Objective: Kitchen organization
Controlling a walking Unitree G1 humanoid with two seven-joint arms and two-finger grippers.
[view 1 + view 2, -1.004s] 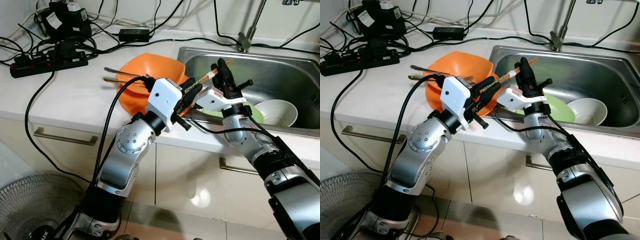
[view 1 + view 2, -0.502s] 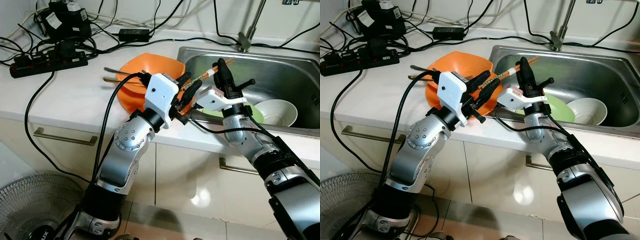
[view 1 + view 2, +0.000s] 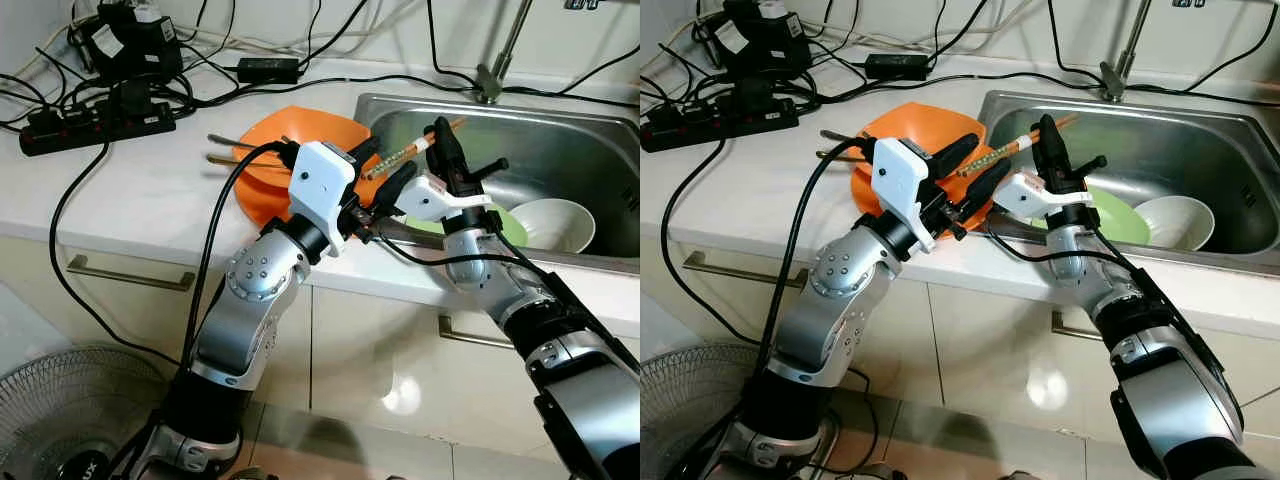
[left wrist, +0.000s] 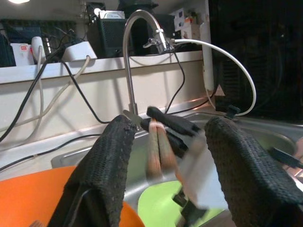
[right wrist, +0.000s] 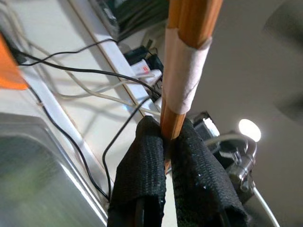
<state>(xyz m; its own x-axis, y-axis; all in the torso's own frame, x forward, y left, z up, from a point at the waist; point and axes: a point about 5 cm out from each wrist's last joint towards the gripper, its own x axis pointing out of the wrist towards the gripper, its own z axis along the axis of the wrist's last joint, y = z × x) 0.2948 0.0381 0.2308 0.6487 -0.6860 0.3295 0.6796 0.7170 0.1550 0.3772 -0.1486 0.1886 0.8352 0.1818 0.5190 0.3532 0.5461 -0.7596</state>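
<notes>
Right wrist view: right fingers (image 5: 163, 156) clamp two chopsticks (image 5: 182, 71); left fingers (image 4: 118, 161) spread apart.

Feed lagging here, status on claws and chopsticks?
Right claw shut on chopsticks at sink edge. Left claw open beside them, over orange plate. Nothing blocking.

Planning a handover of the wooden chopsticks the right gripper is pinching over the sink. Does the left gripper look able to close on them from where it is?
Probably yes. The left gripper is open, its fingers straddling the wooden chopsticks that the right gripper pinches, with nothing between them.
</notes>
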